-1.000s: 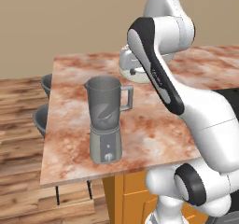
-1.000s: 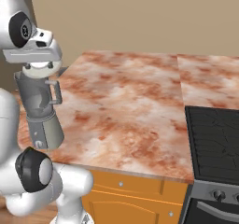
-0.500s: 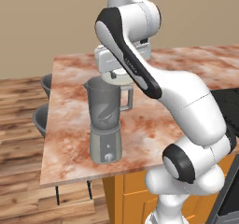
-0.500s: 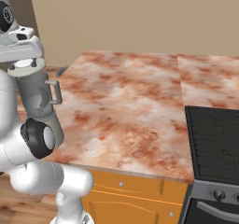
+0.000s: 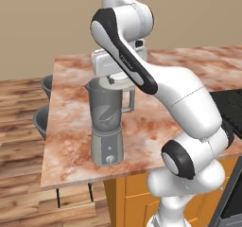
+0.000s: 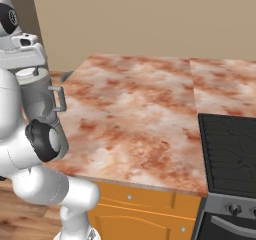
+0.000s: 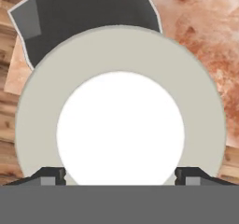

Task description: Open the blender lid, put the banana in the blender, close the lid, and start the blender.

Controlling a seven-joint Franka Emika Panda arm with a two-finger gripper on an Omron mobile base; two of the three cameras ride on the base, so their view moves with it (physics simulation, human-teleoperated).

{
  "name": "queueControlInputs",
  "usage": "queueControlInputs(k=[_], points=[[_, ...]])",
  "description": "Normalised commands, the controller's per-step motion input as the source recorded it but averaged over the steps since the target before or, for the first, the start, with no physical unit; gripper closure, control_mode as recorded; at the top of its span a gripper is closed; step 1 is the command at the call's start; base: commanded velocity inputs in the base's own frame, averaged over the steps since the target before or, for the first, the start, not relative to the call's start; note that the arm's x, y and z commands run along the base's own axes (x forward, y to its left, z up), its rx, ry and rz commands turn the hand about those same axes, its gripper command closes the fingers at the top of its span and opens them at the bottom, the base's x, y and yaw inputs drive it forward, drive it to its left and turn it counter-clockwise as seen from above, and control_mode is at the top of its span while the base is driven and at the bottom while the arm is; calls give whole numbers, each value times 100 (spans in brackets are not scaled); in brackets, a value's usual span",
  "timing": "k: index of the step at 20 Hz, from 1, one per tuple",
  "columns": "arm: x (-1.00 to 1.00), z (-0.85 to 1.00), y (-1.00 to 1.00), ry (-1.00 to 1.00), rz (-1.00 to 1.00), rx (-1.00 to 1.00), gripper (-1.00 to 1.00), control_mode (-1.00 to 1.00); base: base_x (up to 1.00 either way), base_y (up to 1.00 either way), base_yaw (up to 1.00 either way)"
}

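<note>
Left base view, hand (image 5: 115, 78) now lower, jaws closed on blender lid (image 7: 120, 107)

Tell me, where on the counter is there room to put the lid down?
The big marble stretch of the counter between the blender and the black stove is bare. So is the strip behind the blender, toward the wall. It is crowded right at the blender, near the counter's left edge: the hand holds the lid, with the arm above.

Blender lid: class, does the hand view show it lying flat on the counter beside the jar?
No: the blender lid sits directly under the gripper, whose fingertips flank its raised centre disc.
</note>
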Motion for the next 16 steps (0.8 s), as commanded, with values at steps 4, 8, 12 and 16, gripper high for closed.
queueControlInputs(k=[4, 8, 12, 16], points=[[0, -13, 4, 0, 2, 7, 100, -100, 0, 0, 0], [2, -4, 4, 0, 5, 9, 100, -100, 0, 0, 0], [6, -2, 17, -1, 4, 7, 100, -100, 0, 0, 0], [6, -6, 7, -5, 1, 1, 100, -100, 0, 0, 0]])
